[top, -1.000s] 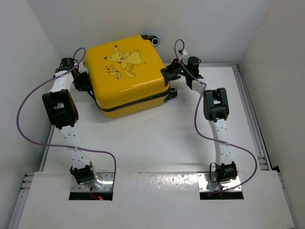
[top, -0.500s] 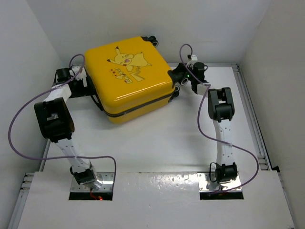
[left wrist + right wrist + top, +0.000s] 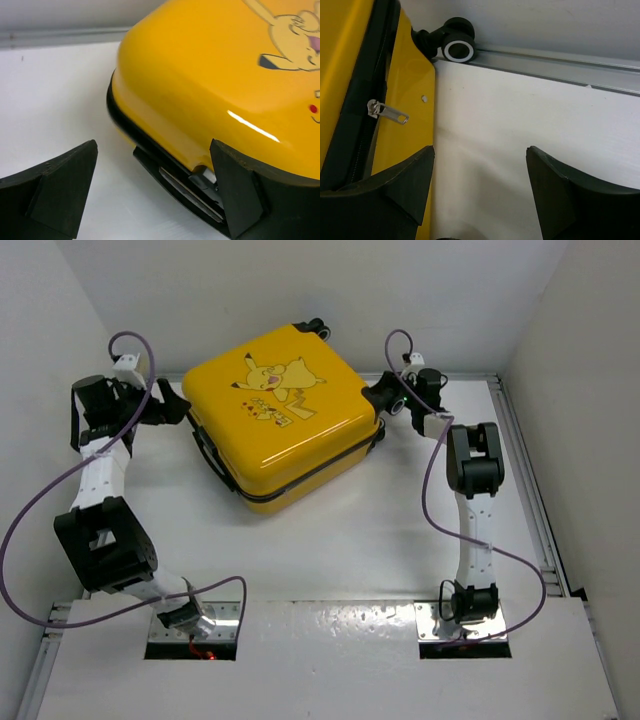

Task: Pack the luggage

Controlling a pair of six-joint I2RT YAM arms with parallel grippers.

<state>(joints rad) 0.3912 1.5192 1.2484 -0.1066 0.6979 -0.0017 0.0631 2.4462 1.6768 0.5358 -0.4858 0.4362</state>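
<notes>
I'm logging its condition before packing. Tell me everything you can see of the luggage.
The luggage is a glossy yellow hard shell with a Pikachu print, lying flat, closed and askew on the white table. A black zipper band with a metal pull rings its side; black wheels sit at its far end. The open left pincer and right pincer flank it; contact is unclear.

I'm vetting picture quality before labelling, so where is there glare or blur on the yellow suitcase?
Top external: soft, even light, only a faint sheen on the suitcase and a faint shadow under its near edge. Left wrist: one bright glare streak across the yellow shell, the rest evenly lit. Right wrist: no glare, with the zipper pull and wheel crisp.
</notes>
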